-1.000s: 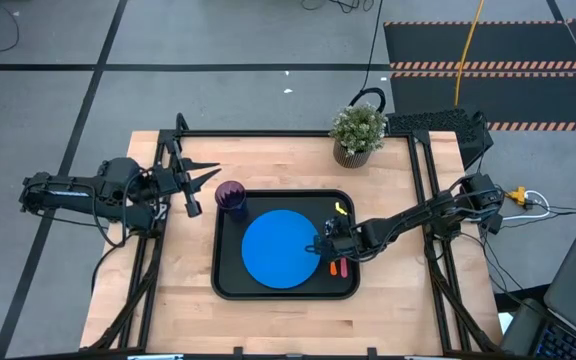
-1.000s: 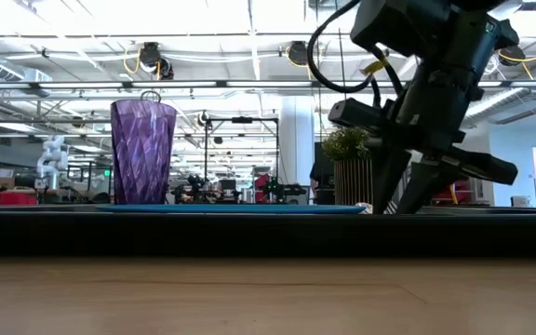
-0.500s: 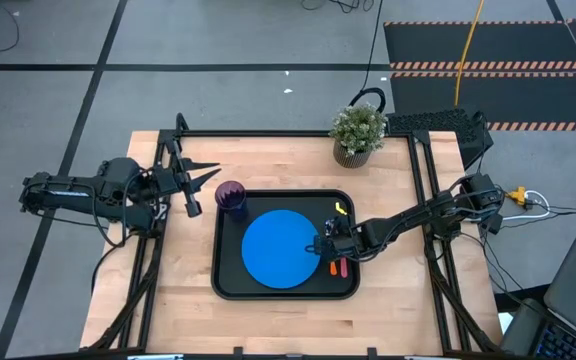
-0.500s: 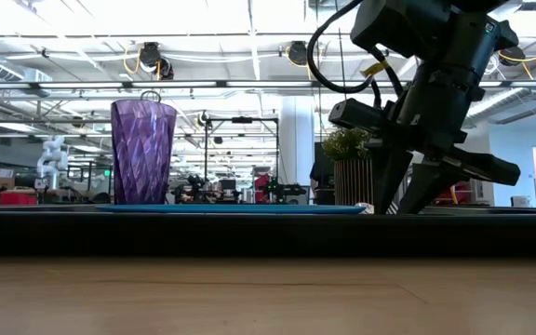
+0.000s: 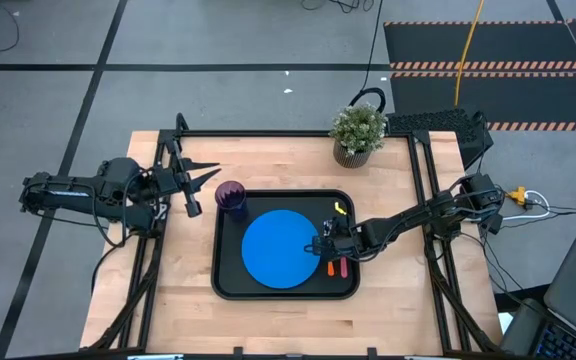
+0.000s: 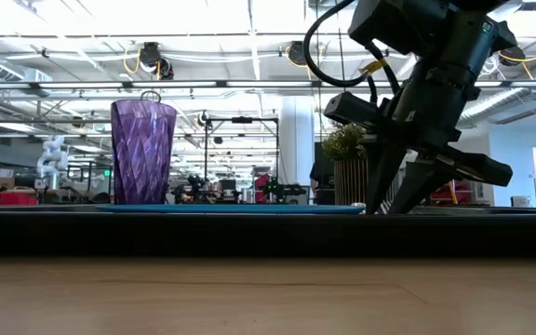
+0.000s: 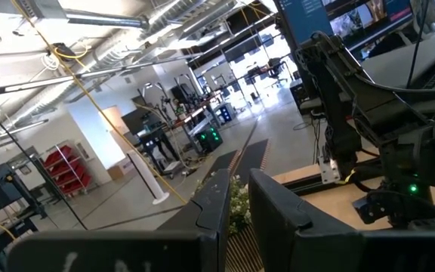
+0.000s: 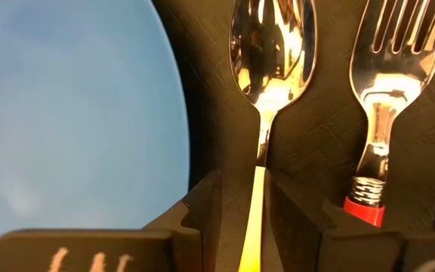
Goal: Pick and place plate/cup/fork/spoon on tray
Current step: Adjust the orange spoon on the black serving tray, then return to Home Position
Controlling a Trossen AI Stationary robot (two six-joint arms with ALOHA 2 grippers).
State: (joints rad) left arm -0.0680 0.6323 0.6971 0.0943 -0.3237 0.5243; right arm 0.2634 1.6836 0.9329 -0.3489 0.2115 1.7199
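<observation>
Now the right hand (image 8: pixel 240 200) is poised over the spoon (image 8: pixel 270 53) beside the fork (image 8: pixel 384 83).

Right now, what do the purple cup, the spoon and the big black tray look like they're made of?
The ribbed purple cup looks like translucent plastic: light shines through its faceted wall. The orange-handled spoon has a polished metal bowl, mirror-bright with reflections; its handle is probably plastic. The black rectangular tray seems to be matte plastic with a fine grainy texture.
</observation>
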